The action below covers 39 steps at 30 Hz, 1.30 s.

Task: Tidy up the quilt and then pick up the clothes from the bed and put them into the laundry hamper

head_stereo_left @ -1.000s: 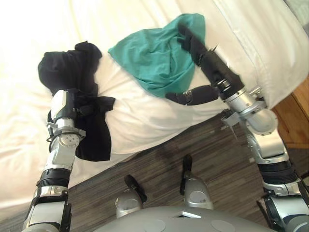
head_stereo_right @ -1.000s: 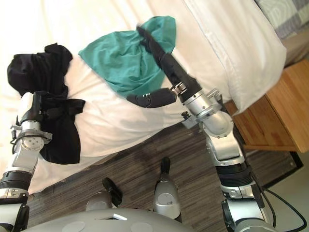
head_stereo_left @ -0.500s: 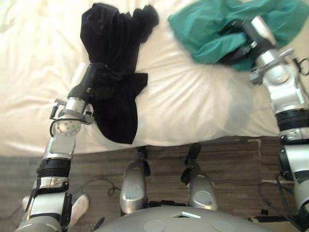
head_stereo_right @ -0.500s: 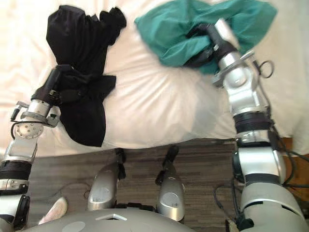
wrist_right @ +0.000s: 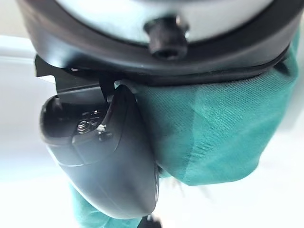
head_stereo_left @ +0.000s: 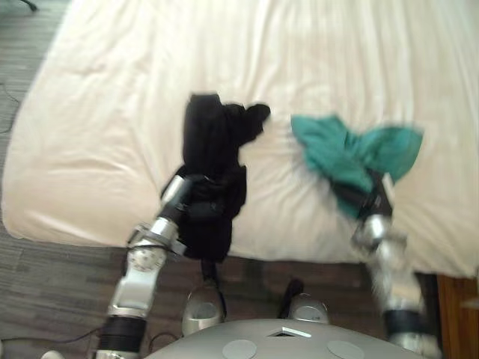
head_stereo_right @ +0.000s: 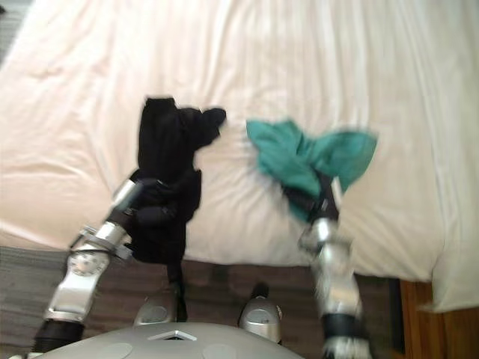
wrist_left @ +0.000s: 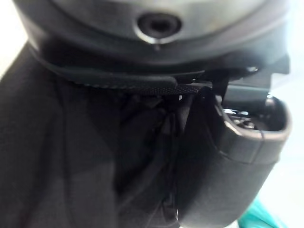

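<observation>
Stage: clothes pick-up, by my reading. The quilt lies spread flat with only shallow creases, so the tidying looks done, and each hand has a garment at the bed's near edge.
Black garment: the larger piece. It trails from mid-bed to the near edge, where its end is bunched in the left hand. In the left wrist view the thumb presses the cloth against the palm.
Green garment: the smaller piece, near the black one on the robot's right but not touching it. The right hand has gathered one end, with its thumb clamped on a fold. The rest fans out on the quilt.
Next move: probably lifting both pieces clear of the quilt without snagging it, then carrying them to the laundry hamper. The black garment's long tail may drag.
Surface: cream and soft, covering the bed to its edges. It would likely rumple if cloth is pulled across it.
Room: grey wood-grain floor runs along the near side. Brown wooden furniture stands by the bed's right corner.
</observation>
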{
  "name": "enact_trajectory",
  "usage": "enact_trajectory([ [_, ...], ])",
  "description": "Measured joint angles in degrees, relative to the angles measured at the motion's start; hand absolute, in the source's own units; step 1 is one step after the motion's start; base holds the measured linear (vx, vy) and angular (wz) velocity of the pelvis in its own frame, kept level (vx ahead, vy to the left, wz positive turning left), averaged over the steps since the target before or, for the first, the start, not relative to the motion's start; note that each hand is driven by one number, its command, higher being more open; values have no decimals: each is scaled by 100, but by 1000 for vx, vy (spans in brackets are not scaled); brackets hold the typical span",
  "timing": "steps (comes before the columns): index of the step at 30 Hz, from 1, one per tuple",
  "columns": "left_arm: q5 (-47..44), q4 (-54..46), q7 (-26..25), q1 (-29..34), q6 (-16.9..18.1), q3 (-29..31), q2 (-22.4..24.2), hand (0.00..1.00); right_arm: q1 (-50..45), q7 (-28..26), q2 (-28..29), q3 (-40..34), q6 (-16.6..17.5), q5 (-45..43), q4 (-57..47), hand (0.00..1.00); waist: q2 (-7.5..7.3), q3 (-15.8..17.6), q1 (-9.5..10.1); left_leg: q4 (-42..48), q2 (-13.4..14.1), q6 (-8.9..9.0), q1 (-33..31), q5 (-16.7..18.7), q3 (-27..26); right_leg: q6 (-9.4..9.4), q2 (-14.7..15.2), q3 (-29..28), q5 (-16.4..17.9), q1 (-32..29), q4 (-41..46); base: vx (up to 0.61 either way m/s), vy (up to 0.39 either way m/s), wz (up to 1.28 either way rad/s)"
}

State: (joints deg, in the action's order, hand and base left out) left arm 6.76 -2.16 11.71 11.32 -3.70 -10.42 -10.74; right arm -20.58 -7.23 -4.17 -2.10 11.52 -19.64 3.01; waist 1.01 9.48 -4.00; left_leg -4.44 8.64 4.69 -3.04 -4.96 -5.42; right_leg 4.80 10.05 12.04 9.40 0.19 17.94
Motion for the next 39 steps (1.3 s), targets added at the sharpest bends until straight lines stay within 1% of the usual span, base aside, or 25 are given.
enact_trajectory([
  [1,-256,182,-65,98,-31,-326,119,0,-515,-353,318,440,61,-200,-172,0,-228,-235,-113,-25,-151,65,-44,-46,347,-215,-129,-395,321,75,-157,114,-164,156],
  [2,-663,445,-264,238,-38,-555,353,0,-648,-801,457,880,84,-429,-171,0,-412,-478,-38,-26,-291,86,-86,-60,476,-166,-97,-414,348,376,-509,108,-168,118],
  [3,-903,533,-382,288,-38,-652,441,0,-615,-1039,511,1110,105,-563,-174,0,-474,-532,24,-26,-306,109,-86,-80,504,-83,-84,-305,329,481,-639,61,-140,60],
  [5,-1848,659,-923,586,5,-840,764,0,-356,-1603,641,1588,140,-1012,-304,0,-316,-623,254,-27,-331,85,-95,-164,578,122,-76,152,225,726,-831,-23,-97,53],
  [7,-2363,662,-1205,852,166,-913,830,0,-294,-1778,636,1736,137,-1231,-403,0,-193,-717,308,-29,-406,-15,-139,-253,552,229,-43,519,162,878,-829,-29,-8,86],
  [9,-2780,683,-1374,1129,431,-996,880,0,-365,-1831,651,1912,129,-1234,-476,0,-116,-864,345,63,-339,-455,-311,-70,-240,432,5,1181,24,1050,-824,2,18,149],
  [11,-3150,838,-1347,1222,689,-1050,954,0,-662,-1839,643,1978,127,-1231,-485,0,-96,-891,334,322,-190,-652,-426,48,-1235,346,44,1971,-125,1326,-666,99,-30,201],
  [13,-3290,966,-1339,1344,790,-1064,1065,0,-838,-1834,585,1963,128,-1201,-450,0,-81,-893,374,316,-227,-781,-452,-50,-1359,321,199,2243,-139,1284,-86,180,30,168],
  [14,-3499,1186,-1331,1452,877,-1044,1111,0,-862,-1828,435,1954,168,-988,-229,0,115,-890,372,231,-208,-964,-450,-293,-1126,69,328,2272,46,1040,720,167,45,150],
  [16,-3572,1521,-1334,1393,871,-856,1082,0,-656,-1848,354,1979,213,-740,260,0,88,-874,369,29,-251,-1029,-457,-354,-984,90,98,2097,504,983,-389,77,-7,98],
  [17,-3602,1754,-1324,1254,862,-672,1000,0,-467,-1845,373,1967,226,-514,551,0,-135,-754,372,33,-396,-992,-488,-330,-1040,98,21,2092,134,958,-1486,71,-44,137],
  [18,-3640,2193,-1211,973,732,-611,796,0,-463,-1787,372,1777,243,-355,762,0,-300,-697,236,272,-505,-825,-595,-196,-1366,462,187,2413,-184,1139,-1562,126,-23,130],
  [20,-3637,2546,-1071,734,546,-614,798,0,-520,-1660,165,1527,261,-242,995,0,-206,-620,213,326,-509,-784,-544,-173,-1660,457,343,2736,-177,1247,-1222,193,91,129],
  [23,-3638,2917,-799,648,436,-624,796,0,-631,-1578,-89,1136,258,-106,1638,0,-171,-631,198,91,-1005,-768,-310,-271,-1003,445,840,3107,-183,1385,-251,221,99,120],
  [24,-3641,2966,-694,641,439,-624,771,0,-672,-1572,-44,1090,258,-101,1740,0,-195,-617,190,74,-1173,-813,-273,-249,-708,129,1063,3123,-236,1292,330,257,78,128],
  [25,-3647,2982,-653,629,439,-615,799,0,-689,-1572,-60,1068,261,-91,1748,0,-166,-622,207,66,-1228,-863,-267,-208,-590,-173,1119,3007,-295,1216,552,263,73,104],
  [26,-3732,2981,-594,607,492,-553,841,0,-540,-1580,-120,1045,268,-80,1850,0,-15,-589,210,83,-1281,-949,-294,-166,-381,-245,1031,2366,-78,919,986,199,54,79],
  [27,-3819,2991,-569,605,498,-508,807,0,-455,-1564,-63,1043,271,-84,1920,0,19,-548,165,124,-1295,-1016,-332,-170,-222,-162,840,2086,119,808,1130,225,64,125],
  [29,-3908,3202,-433,469,614,-316,569,0,-386,-1498,136,1128,295,-98,2059,0,16,-509,53,133,-1305,-1077,-286,-221,451,-163,-89,1268,587,538,857,214,48,144],
  [32,-4094,3210,-407,493,792,30,385,0,-389,-1395,163,1216,393,-83,2097,0,-132,-551,75,121,-1486,-1057,-112,-212,1063,-227,-634,248,706,235,72,150,9,118],
  [34,-4243,3200,-407,493,878,131,365,0,-355,-1145,160,1220,495,144,2098,0,-144,-553,103,85,-1637,-965,-28,-147,1279,-242,-586,-236,672,78,-168,78,16,83],
  [36,-4263,3200,-413,571,886,222,365,0,-336,-877,170,1291,556,487,2054,0,-249,-592,260,-60,-1740,-1015,156,-39,1119,-172,-301,-272,440,59,-404,55,37,27],
  [37,-4256,3196,-421,666,887,253,387,0,-336,-735,163,1381,553,615,1983,0,-302,-652,315,-61,-1698,-1000,194,94,745,-74,-234,-232,316,109,-422,0,0,0],
  [38,-4206,2719,-288,947,1078,185,755,0,-323,-202,166,1507,558,791,1590,0,-203,-627,385,-69,-1419,-837,160,-63,115,-144,-436,-58,66,485,-1125,0,0,0],
  [39,-4206,2719,-288,947,1078,185,755,0,-323,-202,166,1507,558,791,1590,0,-203,-627,385,-69,-1419,-837,160,-63,114,-144,-436,-58,66,485,-1125,0,0,0],
])
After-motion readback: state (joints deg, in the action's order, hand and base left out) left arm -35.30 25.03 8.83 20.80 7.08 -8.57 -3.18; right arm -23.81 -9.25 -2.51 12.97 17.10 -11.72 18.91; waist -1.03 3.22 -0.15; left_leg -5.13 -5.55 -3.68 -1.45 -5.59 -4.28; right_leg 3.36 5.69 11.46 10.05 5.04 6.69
